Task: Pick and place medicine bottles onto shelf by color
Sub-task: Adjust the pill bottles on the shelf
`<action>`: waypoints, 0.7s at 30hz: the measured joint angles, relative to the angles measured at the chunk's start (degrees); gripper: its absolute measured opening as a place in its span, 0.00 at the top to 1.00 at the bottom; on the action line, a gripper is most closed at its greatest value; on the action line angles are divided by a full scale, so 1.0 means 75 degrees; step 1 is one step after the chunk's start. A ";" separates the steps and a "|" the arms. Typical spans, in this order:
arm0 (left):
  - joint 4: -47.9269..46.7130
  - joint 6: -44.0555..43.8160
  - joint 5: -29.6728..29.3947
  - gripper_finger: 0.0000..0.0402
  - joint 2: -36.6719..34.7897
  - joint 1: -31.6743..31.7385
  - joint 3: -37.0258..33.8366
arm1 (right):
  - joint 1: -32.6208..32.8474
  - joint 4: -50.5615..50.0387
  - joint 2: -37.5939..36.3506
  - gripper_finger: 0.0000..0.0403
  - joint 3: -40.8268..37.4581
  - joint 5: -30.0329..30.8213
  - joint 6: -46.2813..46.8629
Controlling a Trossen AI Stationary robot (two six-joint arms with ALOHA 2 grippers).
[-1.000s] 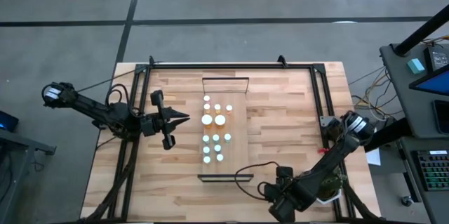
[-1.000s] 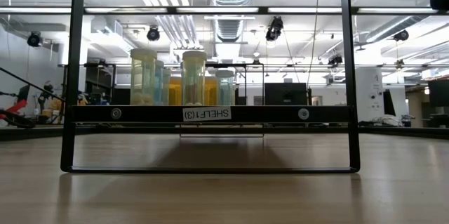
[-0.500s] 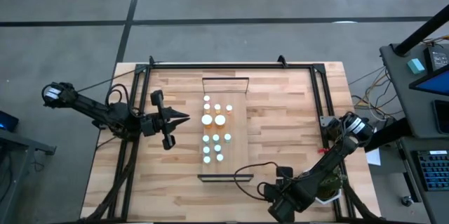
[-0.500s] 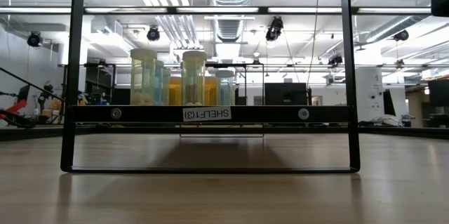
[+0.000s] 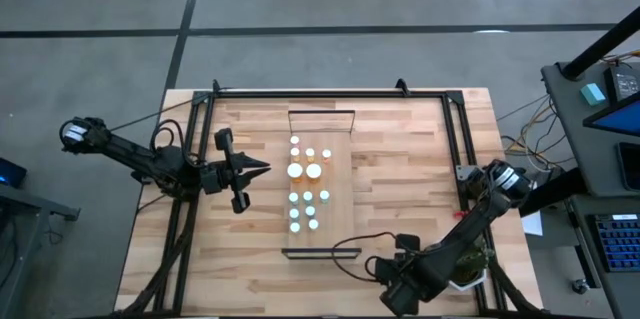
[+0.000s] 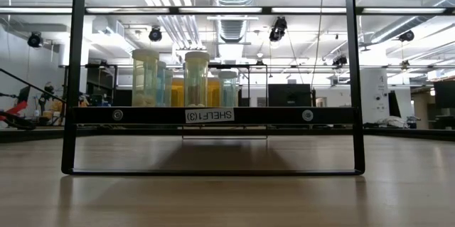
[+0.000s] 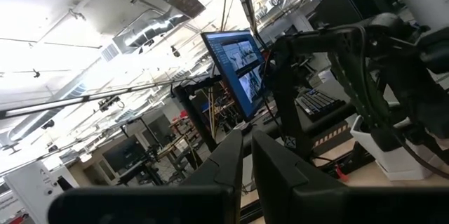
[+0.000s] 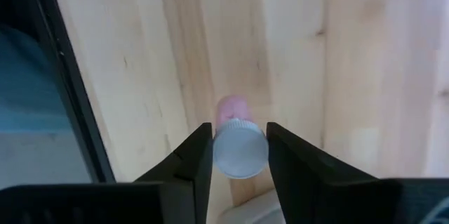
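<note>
Light slatted wooden bench point(image 5: 400, 169) carrying a long narrow light-wood shelf point(image 5: 340, 174) with thin dark metal rails at both ends, small white-capped medicine bottles point(image 5: 309, 184) standing in rows on the shelf, one pinkish white-capped bottle point(image 8: 238, 147) held in the right gripper over the bench near its edge

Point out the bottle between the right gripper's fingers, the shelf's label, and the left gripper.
pink bottle point(image 8: 240, 150), right wrist view, on its white cap.
shelf label point(image 6: 210, 115), low view, on the middle of the white label.
left gripper point(image 5: 262, 169), high view, at the tip of its shut fingers.
</note>
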 joint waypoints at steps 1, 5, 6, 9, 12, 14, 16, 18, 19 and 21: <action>-0.0001 0.0000 0.0000 0.96 0.0000 0.0001 0.0000 | -0.0045 -0.0191 0.0000 0.73 0.0167 0.0000 -0.0007; 0.0000 0.0000 0.0000 0.96 0.0000 -0.0001 0.0000 | -0.0267 -0.1238 -0.0012 0.73 0.0897 0.0007 -0.0063; 0.0000 0.0000 0.0000 0.96 0.0000 0.0001 0.0000 | -0.0323 -0.1483 -0.0012 0.73 0.1077 0.0033 -0.0074; -0.0006 -0.0003 0.0000 0.96 0.0000 -0.0001 0.0000 | -0.0524 -0.2033 -0.0012 0.73 0.1604 0.0156 -0.0257; -0.0006 -0.0006 0.0000 0.96 0.0000 -0.0001 0.0000 | -0.0787 -0.2420 -0.0012 0.73 0.2093 0.0226 -0.0461; -0.0006 -0.0046 0.0000 0.96 0.0000 -0.0001 0.0000 | -0.0980 -0.2759 -0.0012 0.73 0.2448 0.0269 -0.0575; -0.0009 -0.0131 0.0000 0.96 0.0000 -0.0001 0.0000 | -0.1164 -0.3118 -0.0014 0.73 0.2830 0.0333 -0.0741; -0.0009 -0.0146 0.0000 0.96 0.0000 0.0000 0.0000 | -0.1351 -0.3492 -0.0015 0.73 0.3197 0.0463 -0.0909; -0.0009 -0.0149 0.0000 0.96 0.0000 -0.0001 0.0000 | -0.1454 -0.3543 -0.0015 0.73 0.3346 0.0490 -0.1031; -0.0009 -0.0170 0.0000 0.96 0.0000 -0.0001 0.0000 | -0.1655 -0.3469 -0.0068 0.73 0.3576 0.0507 -0.1272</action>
